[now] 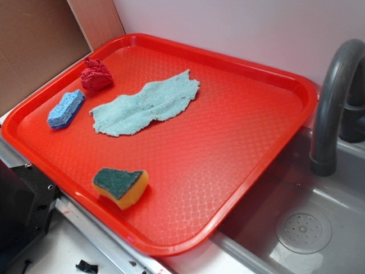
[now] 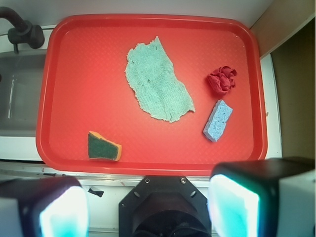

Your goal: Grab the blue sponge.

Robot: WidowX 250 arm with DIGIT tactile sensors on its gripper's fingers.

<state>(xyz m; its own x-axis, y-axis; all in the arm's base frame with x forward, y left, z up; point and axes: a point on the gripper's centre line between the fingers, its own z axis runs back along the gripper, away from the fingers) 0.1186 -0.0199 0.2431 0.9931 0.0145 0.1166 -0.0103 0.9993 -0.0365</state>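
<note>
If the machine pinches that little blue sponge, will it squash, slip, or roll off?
The blue sponge looks porous, so it will probably squash a little and weigh almost nothing. It lies flat on the red tray, a blocky shape, so rolling seems unlikely. Its rough surface should give the open gripper decent grip, though the textured tray might let it slide if nudged.

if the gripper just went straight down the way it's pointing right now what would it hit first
Probably the bare red tray, near its front rim. In the wrist view the open gripper looks down on the tray with nothing between its fingers. The blue sponge lies off to one side, though depth is hard to judge.
</note>
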